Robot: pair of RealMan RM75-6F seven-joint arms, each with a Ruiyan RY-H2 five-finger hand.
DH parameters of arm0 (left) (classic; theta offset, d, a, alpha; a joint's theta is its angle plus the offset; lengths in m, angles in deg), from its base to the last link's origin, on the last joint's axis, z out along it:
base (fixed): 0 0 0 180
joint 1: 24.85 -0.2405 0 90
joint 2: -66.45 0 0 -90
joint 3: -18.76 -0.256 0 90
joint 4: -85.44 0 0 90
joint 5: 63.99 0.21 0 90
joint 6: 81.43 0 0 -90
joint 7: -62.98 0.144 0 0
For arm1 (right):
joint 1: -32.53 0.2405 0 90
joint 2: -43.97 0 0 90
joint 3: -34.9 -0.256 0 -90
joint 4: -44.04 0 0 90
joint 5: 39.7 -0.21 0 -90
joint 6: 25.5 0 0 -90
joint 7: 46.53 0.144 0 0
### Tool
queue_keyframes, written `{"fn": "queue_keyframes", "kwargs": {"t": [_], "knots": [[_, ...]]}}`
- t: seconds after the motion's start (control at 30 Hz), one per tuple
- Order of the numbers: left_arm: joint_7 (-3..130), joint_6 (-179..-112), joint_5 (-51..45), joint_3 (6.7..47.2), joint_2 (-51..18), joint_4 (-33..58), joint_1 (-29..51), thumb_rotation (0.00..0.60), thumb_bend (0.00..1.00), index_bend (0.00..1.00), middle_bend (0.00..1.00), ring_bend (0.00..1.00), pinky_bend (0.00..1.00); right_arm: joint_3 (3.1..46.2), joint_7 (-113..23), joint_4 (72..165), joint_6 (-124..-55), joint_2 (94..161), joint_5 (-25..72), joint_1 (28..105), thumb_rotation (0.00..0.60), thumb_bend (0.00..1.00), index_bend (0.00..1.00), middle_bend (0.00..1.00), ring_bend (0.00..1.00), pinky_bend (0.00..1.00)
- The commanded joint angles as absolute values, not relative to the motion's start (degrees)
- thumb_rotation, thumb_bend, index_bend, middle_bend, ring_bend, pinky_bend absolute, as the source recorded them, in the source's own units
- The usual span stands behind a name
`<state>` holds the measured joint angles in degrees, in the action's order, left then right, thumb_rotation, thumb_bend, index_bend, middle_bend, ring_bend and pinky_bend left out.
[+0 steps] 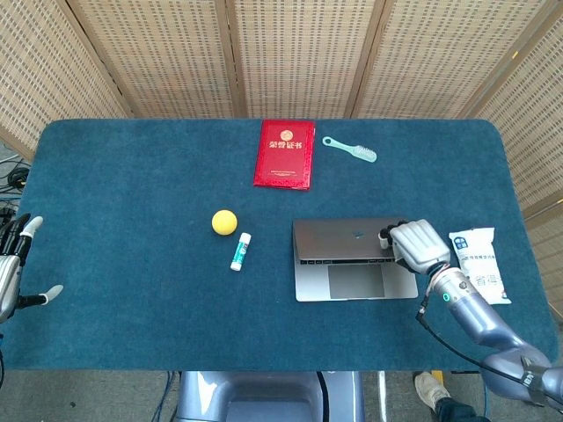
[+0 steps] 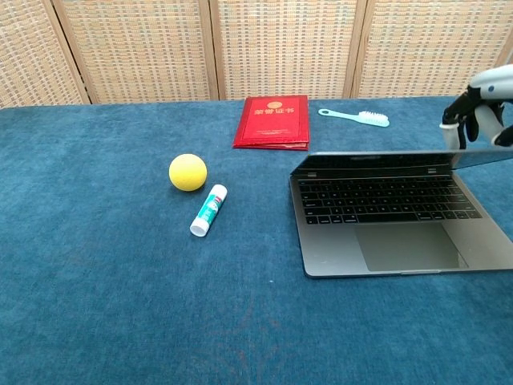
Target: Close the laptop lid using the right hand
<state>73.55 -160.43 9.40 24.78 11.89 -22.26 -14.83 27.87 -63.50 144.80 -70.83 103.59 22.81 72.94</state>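
— Since the lid (image 1: 352,239) is tipped well forward over the keyboard (image 2: 386,199), why is the right robot hand (image 1: 413,244) at its right edge?
— It presses the top of the lid near the corner — fingers draped over the edge, grasping nothing, just bearing down. From that side the arm stays off the keys. I judge the closing well along but unfinished: the chest view shows a gap over the keys.
— Where's the laptop (image 1: 355,259) itself?
— Toward 4 o'clock on the counter (image 1: 132,176), with the yellow ball (image 1: 225,221) and glue stick (image 1: 240,251) at its 9 o'clock, the red booklet (image 1: 284,153) at 11.
— Anything unclear?
— The chest view cuts the right robot hand at the frame edge, so its contact is hidden. The left robot hand (image 1: 12,272) lies released at the counter's far 9 o'clock edge, partly cropped.
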Motion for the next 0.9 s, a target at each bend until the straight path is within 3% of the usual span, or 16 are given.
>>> {"fn": "queue_keyframes", "kwargs": {"t": [0.03,0.4,0.9], "knots": [[73.6,-160.6,9.4,24.8,11.9,-22.3,-14.9,0.6,0.0,0.0,0.0,0.0,0.0,29.6,-63.5,144.7,-71.1,104.4,25.6,72.2,0.6,1.0,0.45,0.44,0.39,0.44],[73.5,-160.5,9.5,24.6,11.9,-22.4,-14.9,0.6,0.0,0.0,0.0,0.0,0.0,34.9,-62.1,139.8,-76.8,110.5,38.2,68.1,0.6,1.0,0.45,0.44,0.37,0.44],[73.8,-160.1,9.5,24.5,11.8,-22.4,-14.6,0.6,0.0,0.0,0.0,0.0,0.0,37.9,-59.5,130.8,-80.6,116.7,44.4,64.8,0.6,1.0,0.45,0.42,0.35,0.44]]}}
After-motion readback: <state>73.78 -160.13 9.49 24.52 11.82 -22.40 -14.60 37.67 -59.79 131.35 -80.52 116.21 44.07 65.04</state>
